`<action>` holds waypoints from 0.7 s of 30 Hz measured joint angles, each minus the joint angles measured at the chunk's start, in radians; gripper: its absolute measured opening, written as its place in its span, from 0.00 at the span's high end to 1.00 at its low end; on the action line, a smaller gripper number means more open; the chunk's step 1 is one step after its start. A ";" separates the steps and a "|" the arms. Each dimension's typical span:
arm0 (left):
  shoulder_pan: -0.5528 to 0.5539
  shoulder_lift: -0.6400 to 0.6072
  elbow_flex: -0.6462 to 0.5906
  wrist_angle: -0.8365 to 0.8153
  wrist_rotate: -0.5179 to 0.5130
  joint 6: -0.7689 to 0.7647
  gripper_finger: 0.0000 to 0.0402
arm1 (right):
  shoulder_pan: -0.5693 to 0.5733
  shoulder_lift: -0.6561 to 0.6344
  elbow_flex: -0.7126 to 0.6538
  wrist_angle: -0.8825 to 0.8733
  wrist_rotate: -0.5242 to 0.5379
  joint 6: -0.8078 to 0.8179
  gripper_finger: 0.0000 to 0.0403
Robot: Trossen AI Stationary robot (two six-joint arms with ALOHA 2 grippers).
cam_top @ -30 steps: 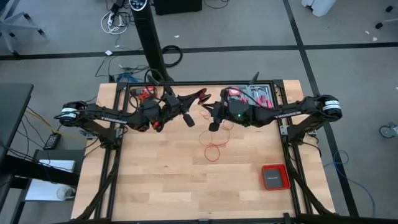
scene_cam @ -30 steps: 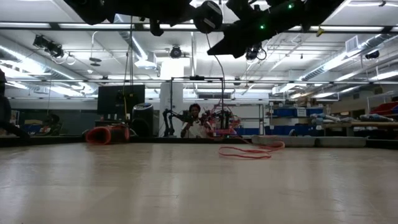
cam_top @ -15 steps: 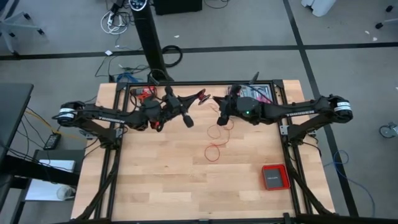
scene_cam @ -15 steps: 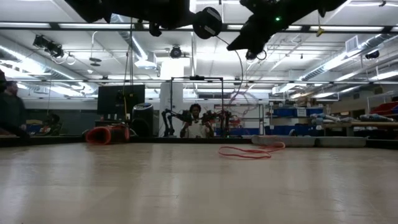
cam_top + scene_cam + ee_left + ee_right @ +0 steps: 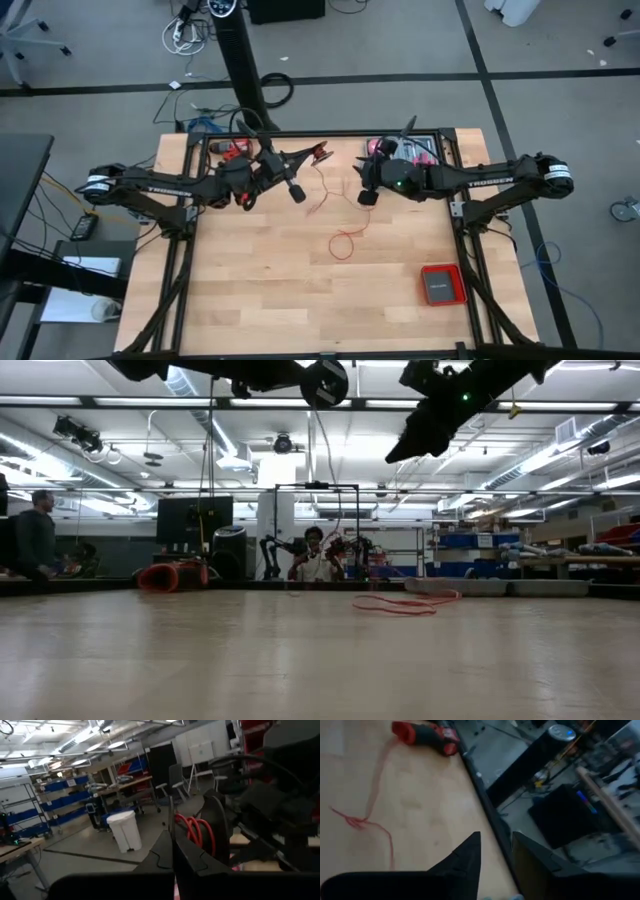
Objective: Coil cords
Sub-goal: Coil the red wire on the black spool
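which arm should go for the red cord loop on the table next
Probably the right. In the high view, the right gripper hovers nearer the red cord loop than the left gripper, which is farther off.

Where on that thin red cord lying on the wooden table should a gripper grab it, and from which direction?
Grip the thin red cord at its flat loop, coming straight down from above: the loop lies flush on the light wooden table with bare wood all around it, clear of both arms.

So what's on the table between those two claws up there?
In the high view, only thin red cord on bare wood separates the left claw from the right claw.
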State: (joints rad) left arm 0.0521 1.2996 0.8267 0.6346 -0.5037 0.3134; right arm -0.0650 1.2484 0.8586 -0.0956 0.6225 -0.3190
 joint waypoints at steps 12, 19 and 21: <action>-0.002 -0.007 0.028 -0.041 0.045 -0.002 1.00 | -0.053 0.040 -0.186 0.351 -0.344 0.162 0.72; -0.002 -0.007 0.030 -0.022 0.045 -0.003 1.00 | -0.063 0.148 -0.206 0.538 -0.442 0.195 0.72; -0.002 -0.007 0.030 -0.025 0.045 -0.003 1.00 | -0.063 0.177 -0.206 0.599 -0.465 0.207 0.72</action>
State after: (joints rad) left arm 0.0502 1.2930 0.8562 0.6098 -0.4587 0.3107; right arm -0.1282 1.4255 0.6529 0.5034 0.1573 -0.1116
